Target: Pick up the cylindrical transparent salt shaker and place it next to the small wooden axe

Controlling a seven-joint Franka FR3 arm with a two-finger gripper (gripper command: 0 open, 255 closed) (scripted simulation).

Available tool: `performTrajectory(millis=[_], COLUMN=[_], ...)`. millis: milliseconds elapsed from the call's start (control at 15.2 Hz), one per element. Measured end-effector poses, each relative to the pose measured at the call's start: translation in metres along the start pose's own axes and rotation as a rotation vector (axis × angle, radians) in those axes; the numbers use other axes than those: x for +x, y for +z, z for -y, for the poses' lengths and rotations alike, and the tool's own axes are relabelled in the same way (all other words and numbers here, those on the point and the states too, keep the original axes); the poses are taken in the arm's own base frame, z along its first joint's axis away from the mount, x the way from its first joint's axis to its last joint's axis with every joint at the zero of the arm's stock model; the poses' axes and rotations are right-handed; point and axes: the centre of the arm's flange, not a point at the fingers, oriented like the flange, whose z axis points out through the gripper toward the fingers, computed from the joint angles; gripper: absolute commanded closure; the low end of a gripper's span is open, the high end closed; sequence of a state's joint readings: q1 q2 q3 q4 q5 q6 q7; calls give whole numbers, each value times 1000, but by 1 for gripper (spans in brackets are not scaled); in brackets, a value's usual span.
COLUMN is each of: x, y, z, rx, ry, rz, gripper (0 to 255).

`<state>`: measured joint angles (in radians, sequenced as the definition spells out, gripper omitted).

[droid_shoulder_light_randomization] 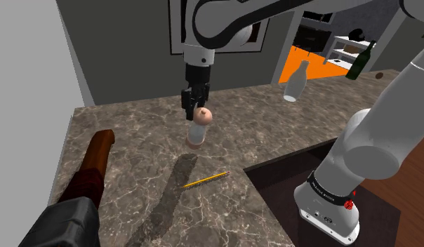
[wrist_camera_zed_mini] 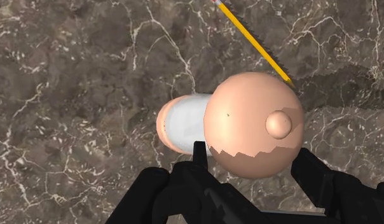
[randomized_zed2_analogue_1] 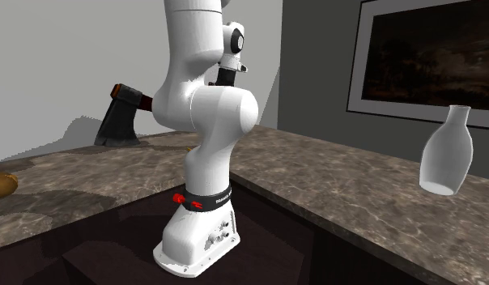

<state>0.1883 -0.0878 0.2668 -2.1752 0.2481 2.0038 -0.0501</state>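
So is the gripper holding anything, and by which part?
It looks like the shaker, held by its pink cap. The gripper has a finger on each side of the cap, and the clear body is untouched.

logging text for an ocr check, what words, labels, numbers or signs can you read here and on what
Black band round the arm's base: small white lettering, too small to read.
Salt shaker, axe, pencil, white bottle, dark bottle: no text seen.
Nothing is legible.

Shoulder view high; second low beside stand (randomized_zed2_analogue_1: pixel 113 247)
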Motion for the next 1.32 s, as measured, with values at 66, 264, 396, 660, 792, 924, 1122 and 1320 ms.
performTrajectory(millis=[66, 264, 396, 660, 792, 924, 1122, 1320], x=[0, 2, 2, 2, 2, 2, 3, 3], y=[4, 18, 19, 20, 20, 20, 14, -19], z=[-1, -4, -4, -5, -5, -5, -5, -4], rx=[0, 0, 0, 0, 0, 0, 0, 0], ry=[0, 0, 0, 0, 0, 0, 0, 0], rz=[0, 0, 0, 0, -1, -1, -1, -3], gripper=[255, 255, 255, 0, 0, 0, 0, 0])
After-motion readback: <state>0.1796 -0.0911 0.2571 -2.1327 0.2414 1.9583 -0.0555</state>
